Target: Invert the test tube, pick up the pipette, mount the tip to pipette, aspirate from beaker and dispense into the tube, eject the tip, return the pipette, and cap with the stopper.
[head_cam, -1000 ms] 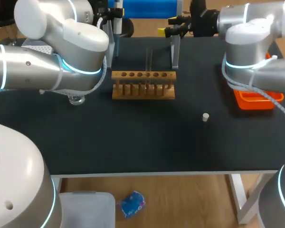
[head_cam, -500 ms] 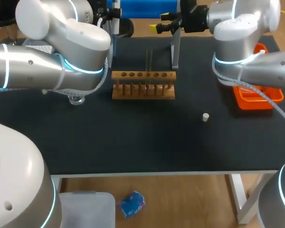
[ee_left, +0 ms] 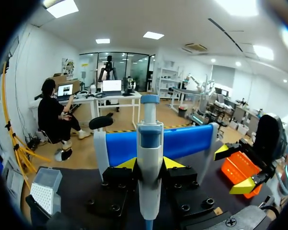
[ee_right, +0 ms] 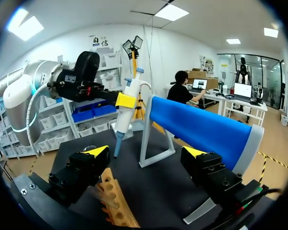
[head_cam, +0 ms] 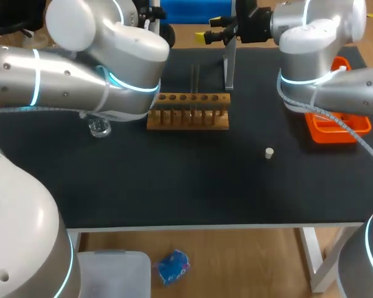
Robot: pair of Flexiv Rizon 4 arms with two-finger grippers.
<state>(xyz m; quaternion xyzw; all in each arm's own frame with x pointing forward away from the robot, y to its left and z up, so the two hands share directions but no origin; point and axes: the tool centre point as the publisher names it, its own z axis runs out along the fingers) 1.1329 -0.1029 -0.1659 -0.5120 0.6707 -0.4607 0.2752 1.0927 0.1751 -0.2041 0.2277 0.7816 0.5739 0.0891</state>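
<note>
Pipette [ee_left: 150, 139] handling looks to be the step in hand. In the head view the wooden rack [head_cam: 188, 112] sits mid-table with a thin test tube [head_cam: 195, 76] standing in it, placed to take liquid, though I cannot tell which end is up. The beaker [head_cam: 99, 128] waits at the rack's nine o'clock, close under the left arm [head_cam: 81, 74]. The white stopper [head_cam: 269, 153] lies apart at four o'clock, likely saved for the last step, and the orange tray [head_cam: 336, 131] is at three o'clock. The right claw [head_cam: 208, 31] hangs near one o'clock, by the grey stand [head_cam: 229, 65]. In the left wrist view the left claw [ee_left: 150, 164] is clamped on the pipette from both sides, holding it upright with the plunger up so the nozzle points down for a tip. The tip box [ee_left: 42, 189] lies beside the claw, toward its nine o'clock. In the right wrist view the right claw is spread wide with nothing between its fingers. The stand is ahead of it at twelve o'clock, and the held pipette is beyond at eleven. I judge this claw is being kept free for later steps.
</note>
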